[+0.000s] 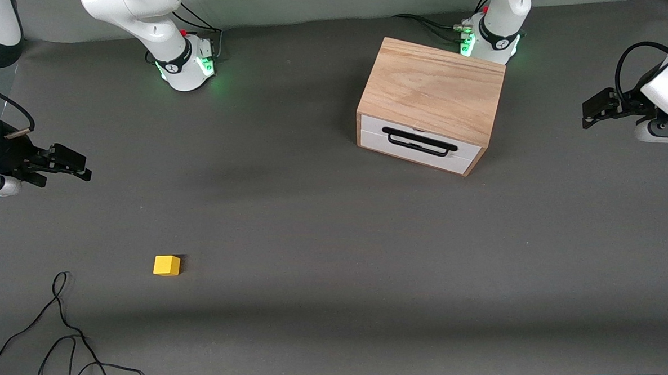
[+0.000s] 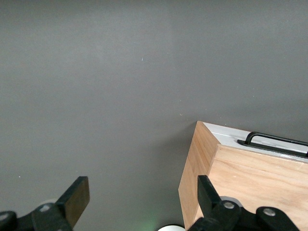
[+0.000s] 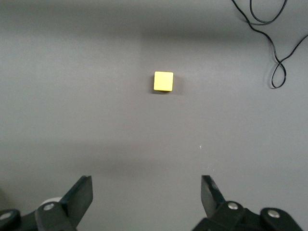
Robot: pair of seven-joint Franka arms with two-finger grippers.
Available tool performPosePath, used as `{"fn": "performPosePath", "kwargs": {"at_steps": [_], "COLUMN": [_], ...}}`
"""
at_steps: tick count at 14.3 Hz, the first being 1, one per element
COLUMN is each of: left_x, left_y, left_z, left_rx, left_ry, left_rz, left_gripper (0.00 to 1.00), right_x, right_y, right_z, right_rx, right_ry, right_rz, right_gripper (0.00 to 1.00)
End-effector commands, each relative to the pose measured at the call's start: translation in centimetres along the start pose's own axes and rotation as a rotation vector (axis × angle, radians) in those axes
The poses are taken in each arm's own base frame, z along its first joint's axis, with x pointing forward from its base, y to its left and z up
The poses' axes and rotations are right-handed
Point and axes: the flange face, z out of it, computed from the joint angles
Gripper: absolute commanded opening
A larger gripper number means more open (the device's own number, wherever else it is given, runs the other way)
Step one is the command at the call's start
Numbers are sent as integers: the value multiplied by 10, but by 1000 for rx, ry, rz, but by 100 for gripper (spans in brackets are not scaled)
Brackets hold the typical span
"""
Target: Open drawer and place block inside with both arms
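The light oak box [image 1: 432, 90] stands close to the left arm's base. Its white drawer [image 1: 416, 144] is closed, and the black wire handle [image 1: 420, 141] faces the front camera. The small yellow block [image 1: 166, 265] lies on the grey mat toward the right arm's end, nearer the front camera than the box. My right gripper [image 1: 82, 164] hangs open over the mat at that end, and its wrist view looks down on the block [image 3: 163, 81] ahead of the empty right gripper [image 3: 147, 195]. My left gripper [image 1: 587, 114] hovers open and empty beside the box [image 2: 250, 185]. The left gripper [image 2: 143, 195] holds nothing, with the handle [image 2: 274, 140] in sight.
A loose black cable [image 1: 64, 334] curls on the mat near the front edge at the right arm's end, and the cable [image 3: 269, 43] also shows in the right wrist view. Both green-lit arm bases [image 1: 187, 64] stand along the back edge.
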Motion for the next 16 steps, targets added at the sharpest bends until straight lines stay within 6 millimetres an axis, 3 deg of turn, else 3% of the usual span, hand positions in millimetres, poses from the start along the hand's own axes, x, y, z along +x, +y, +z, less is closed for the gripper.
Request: {"fn": "performPosePath", "kwargs": {"at_steps": [1,5,7,10,12,16], "left_x": [-1,1,-1,2,2,15], "left_y": [3,-2,6,62,114,200], "left_z": [-2,0,-2,-5,-1,6], "left_rx": [-8,-11,-13,5,25,22], "left_ry": [-8,-12,-21,-14,-16,-17], "left_rz": [-10,-13,-92,-236,-329,-849], "left_gripper": [100,100,100,100,100,100], "right_x": [1,-1,-1,1,4,9], "right_y": [-4,-2,-2,-2,-2,1], "right_z": [0,3,3,4,6,13], "right_rx": [3,-6,-6,-6,-6,-9], "right_ry": [-16,-38,-38,-32,-29,-23], "right_rz": [12,16,14,7,7,11], "right_gripper": [100,100,100,100,100,100]}}
